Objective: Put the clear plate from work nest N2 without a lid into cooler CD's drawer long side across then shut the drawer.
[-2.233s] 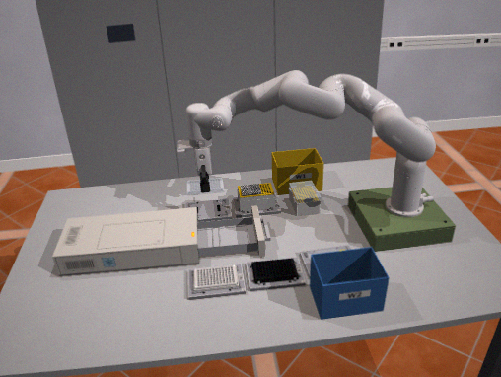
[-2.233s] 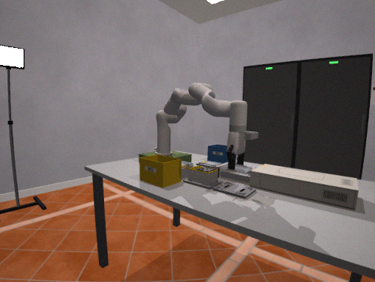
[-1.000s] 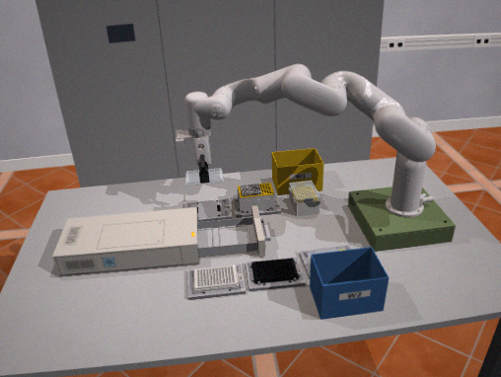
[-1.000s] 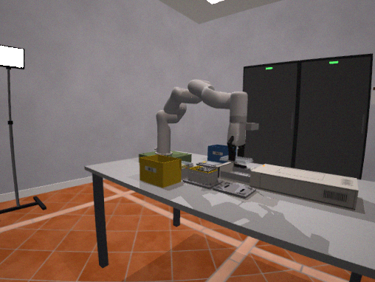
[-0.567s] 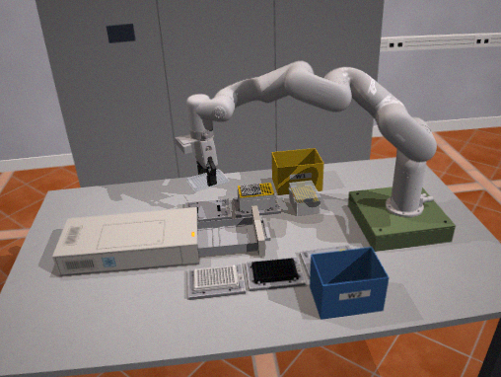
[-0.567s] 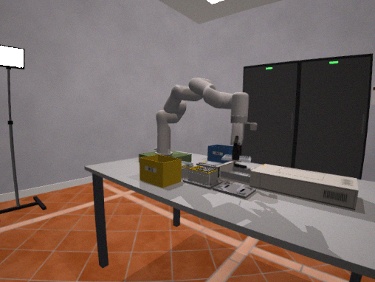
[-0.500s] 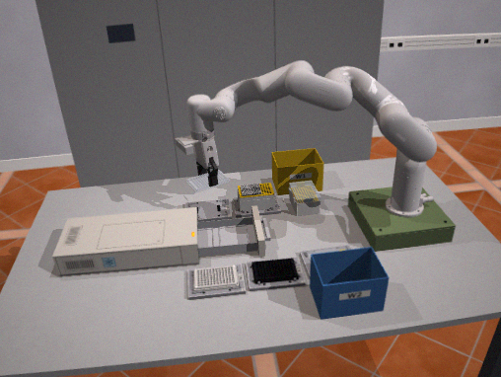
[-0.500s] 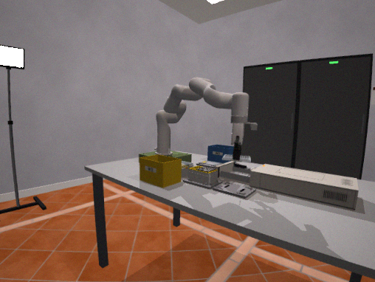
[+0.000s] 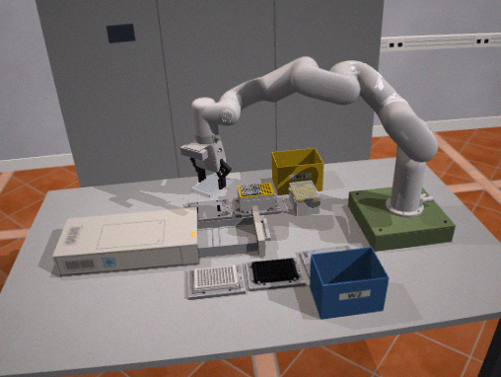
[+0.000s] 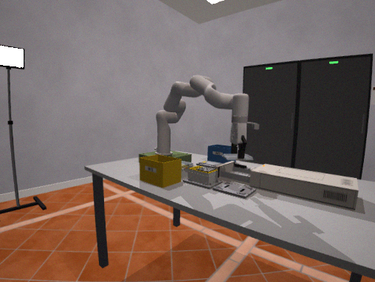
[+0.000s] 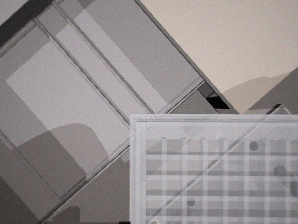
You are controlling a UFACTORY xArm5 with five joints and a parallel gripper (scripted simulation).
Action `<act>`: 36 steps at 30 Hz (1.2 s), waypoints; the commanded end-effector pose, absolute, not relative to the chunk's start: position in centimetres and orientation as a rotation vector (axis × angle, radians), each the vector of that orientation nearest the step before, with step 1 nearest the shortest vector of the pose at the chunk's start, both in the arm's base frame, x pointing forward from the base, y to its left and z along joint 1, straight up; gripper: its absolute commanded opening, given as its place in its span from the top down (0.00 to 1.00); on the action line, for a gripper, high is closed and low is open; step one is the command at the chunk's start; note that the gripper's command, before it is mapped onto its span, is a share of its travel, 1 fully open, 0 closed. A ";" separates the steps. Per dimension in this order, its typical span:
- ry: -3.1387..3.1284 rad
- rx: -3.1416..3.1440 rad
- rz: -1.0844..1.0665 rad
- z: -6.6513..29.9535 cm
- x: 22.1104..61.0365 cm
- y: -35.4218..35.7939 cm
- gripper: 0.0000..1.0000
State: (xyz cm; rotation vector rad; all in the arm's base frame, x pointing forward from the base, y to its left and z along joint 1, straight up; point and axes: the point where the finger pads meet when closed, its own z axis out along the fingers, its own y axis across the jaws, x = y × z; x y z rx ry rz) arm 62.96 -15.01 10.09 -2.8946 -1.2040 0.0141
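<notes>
from the top view, you have the fingers [image 9: 212,185] [image 10: 238,154] closed onto the clear plate [image 9: 207,188] [image 10: 229,157] [image 11: 215,165], held up above the desk [image 9: 123,316] [image 10: 207,204], beyond the cooler's open drawer [image 9: 227,238] [image 10: 236,171] [image 11: 75,90]. the lamp [image 9: 192,234] [image 10: 263,165] on your cooler [image 9: 130,234] [image 10: 306,181] [image 11: 235,45] glows orange. nearer you, a white plate [image 9: 215,277] and a black plate [image 9: 274,270] sit in nests beside the blue bin [image 9: 347,283] [image 10: 221,153]. in the exterior view, you see the gripped plate roughly level in the air, with a bare nest [image 9: 214,209] [image 10: 234,189] on the desk beside the cooler, and the yellow bin [image 9: 296,173] [image 10: 160,171] nearer the arm's base. in the wrist view, your plate fills the lower right, turned at a slant to the drawer; the drawer floor shows beside it, and the fingers are out of sight.

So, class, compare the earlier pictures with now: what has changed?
The hand has turned, swinging the clear plate in its grip from roughly square with the cooler to slantwise. Nothing was taken hold of or let go. The drawer stayed open, its lamp lit.
</notes>
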 end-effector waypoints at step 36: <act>-2.166 -2.293 -0.004 10.3 60.0 -6.3 1.00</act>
